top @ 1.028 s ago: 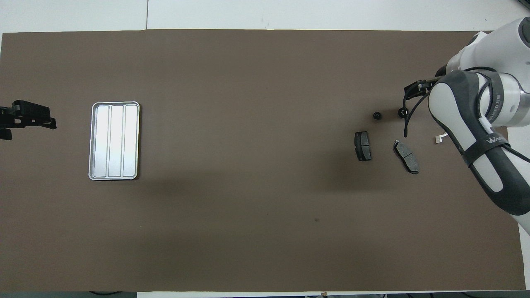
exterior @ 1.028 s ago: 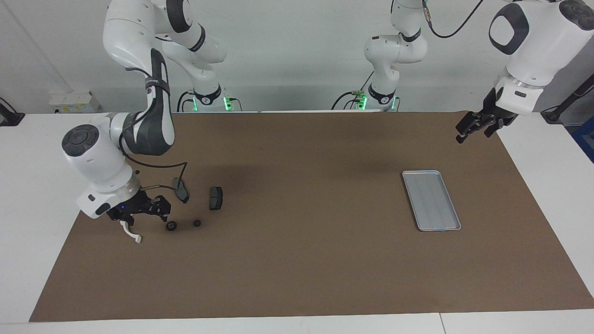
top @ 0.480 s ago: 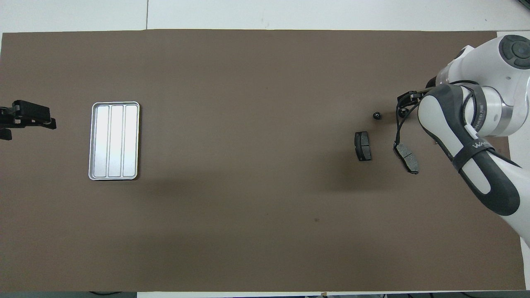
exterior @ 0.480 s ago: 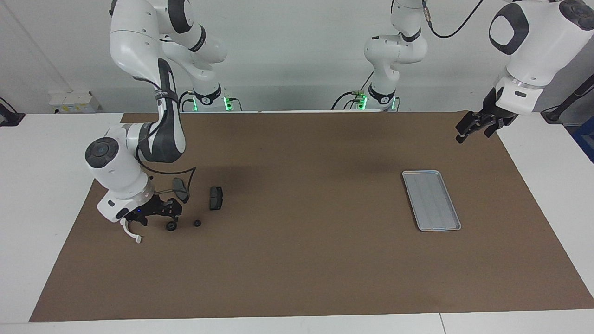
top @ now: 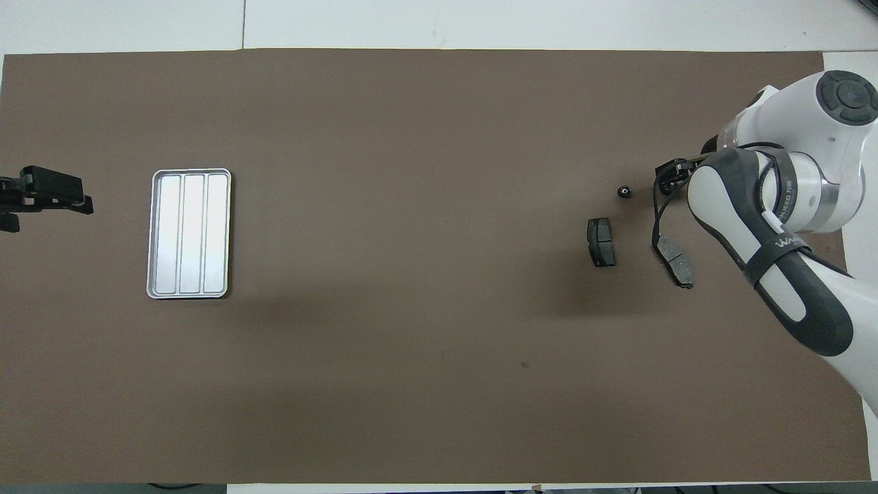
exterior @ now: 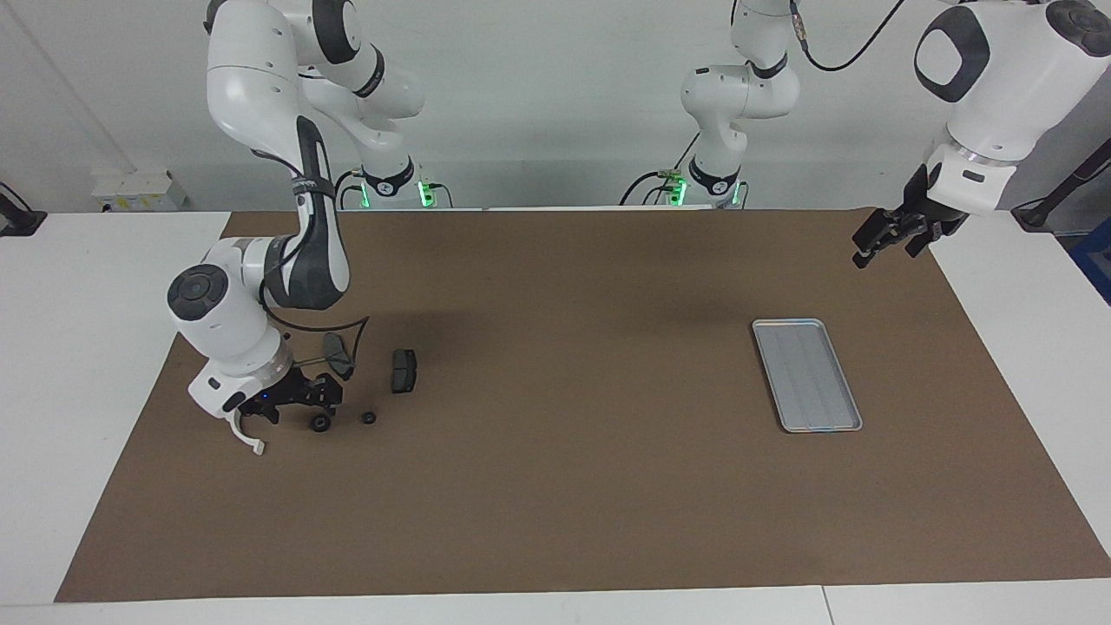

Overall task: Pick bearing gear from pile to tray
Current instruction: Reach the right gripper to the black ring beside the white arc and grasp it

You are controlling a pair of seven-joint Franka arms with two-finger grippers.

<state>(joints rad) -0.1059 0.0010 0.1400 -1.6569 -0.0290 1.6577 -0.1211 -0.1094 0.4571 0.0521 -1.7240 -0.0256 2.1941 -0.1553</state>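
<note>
Two grippers stand wide open, neither holding anything. The right gripper (exterior: pixel 299 401) sits low at the pile, just beside one small black round piece (exterior: pixel 321 424) (a second (exterior: pixel 369 418) lies near). The left gripper (exterior: pixel 894 234) waits raised, near the tray (exterior: pixel 806 374), which lies toward the left arm's end.

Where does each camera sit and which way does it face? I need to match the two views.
Facing view: high across the table, looking at both arm bases; right gripper over the pile, left gripper waiting.
Overhead view: above the robots' end, looking steeply down; right arm, left gripper's tips.
Shared: tray, brake pads, half a turn apart.
</note>
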